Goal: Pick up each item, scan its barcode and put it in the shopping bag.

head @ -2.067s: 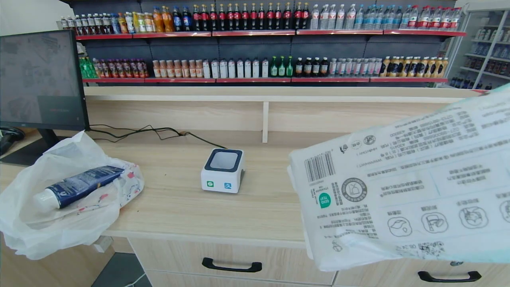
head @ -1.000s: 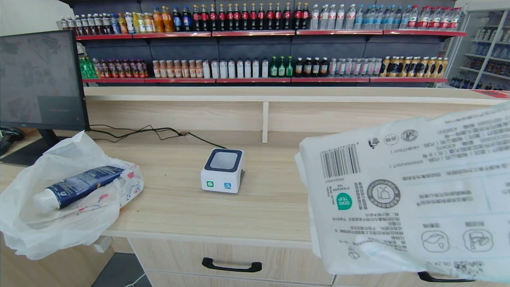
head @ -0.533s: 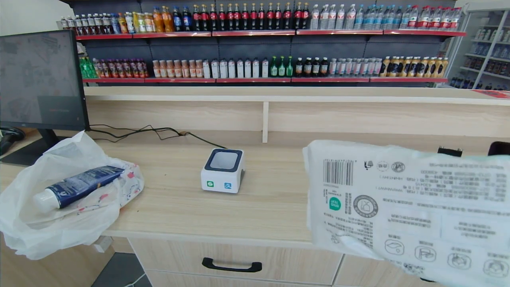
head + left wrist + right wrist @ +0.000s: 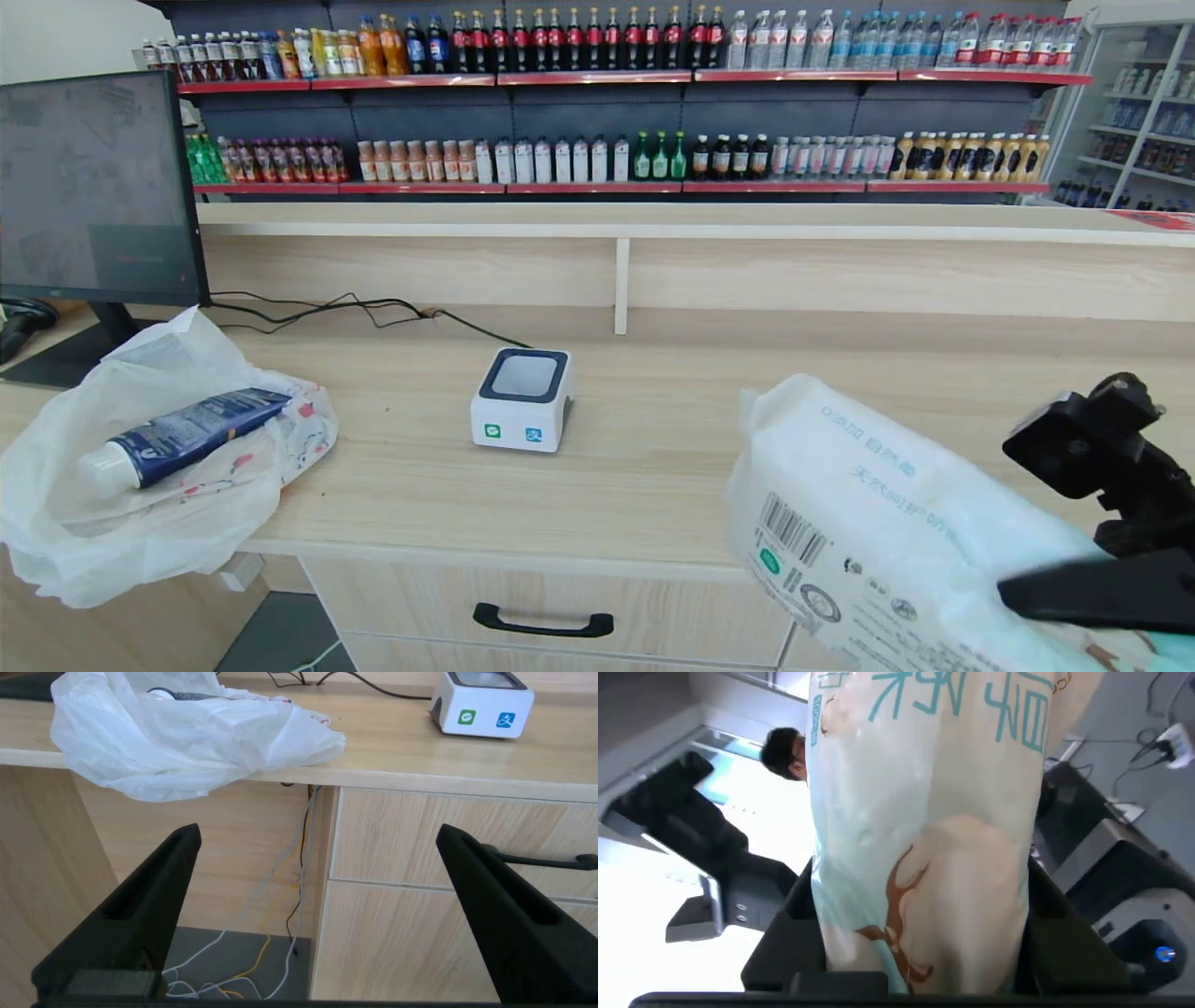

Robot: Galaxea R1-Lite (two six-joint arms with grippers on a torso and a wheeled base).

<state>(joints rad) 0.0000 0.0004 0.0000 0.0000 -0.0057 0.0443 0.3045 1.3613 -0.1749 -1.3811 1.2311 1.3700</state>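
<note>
My right gripper [image 4: 1046, 523] is shut on a white soft pack [image 4: 859, 523], held low at the counter's front right edge. The pack's barcode [image 4: 792, 529] is on its lower near face. In the right wrist view the pack [image 4: 924, 859] is squeezed between the gripper's fingers [image 4: 785, 943]. A white cube scanner [image 4: 521, 399] with a dark-framed window stands mid-counter, left of the pack. A white plastic shopping bag [image 4: 112, 523] lies at the counter's left end with a blue tube [image 4: 182, 436] on it. My left gripper [image 4: 318, 924] is open at about counter height, facing the drawers; the bag [image 4: 187, 737] overhangs the edge.
A monitor [image 4: 93, 187] stands at the back left, with black cables [image 4: 355, 308] running to the scanner. A raised wooden ledge [image 4: 653, 233] borders the counter's far side. Drawers with black handles [image 4: 541, 621] sit under the counter. Bottle shelves [image 4: 607, 103] line the back wall.
The pack has swung down and turned, from filling the right of the view with its printed face up to hanging low at the front edge. The right gripper has come into view.
</note>
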